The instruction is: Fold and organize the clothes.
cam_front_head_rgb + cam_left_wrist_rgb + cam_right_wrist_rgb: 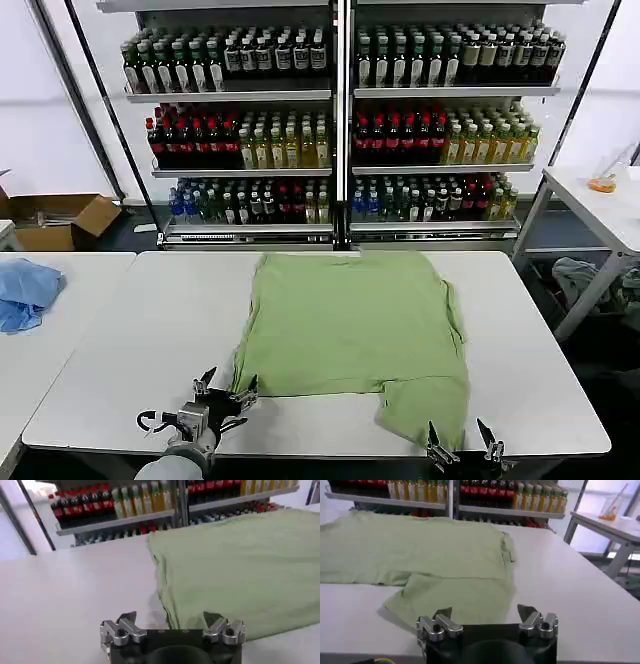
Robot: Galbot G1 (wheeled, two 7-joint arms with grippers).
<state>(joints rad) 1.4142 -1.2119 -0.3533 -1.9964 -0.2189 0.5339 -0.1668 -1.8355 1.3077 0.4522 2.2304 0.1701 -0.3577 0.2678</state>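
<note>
The light green shirt point(350, 325) lies spread flat on the white table point(120, 370), its plain side up, with one flap reaching toward the front edge point(455, 597). My left gripper point(228, 386) hovers open at the shirt's front left corner point(170, 612), nothing between its fingers. At the front edge, just before the flap's lower hem, my right gripper point(462, 434) stands open and empty too. In the wrist views the left gripper point(171, 617) and the right gripper point(485, 612) both show wide gaps over the cloth's edge.
A light blue cloth point(25, 290) lies on the neighbouring table at the left. Shelves of bottles point(340, 130) stand behind the table. Another white table point(600, 205) is at the right, a cardboard box point(60, 220) at the far left.
</note>
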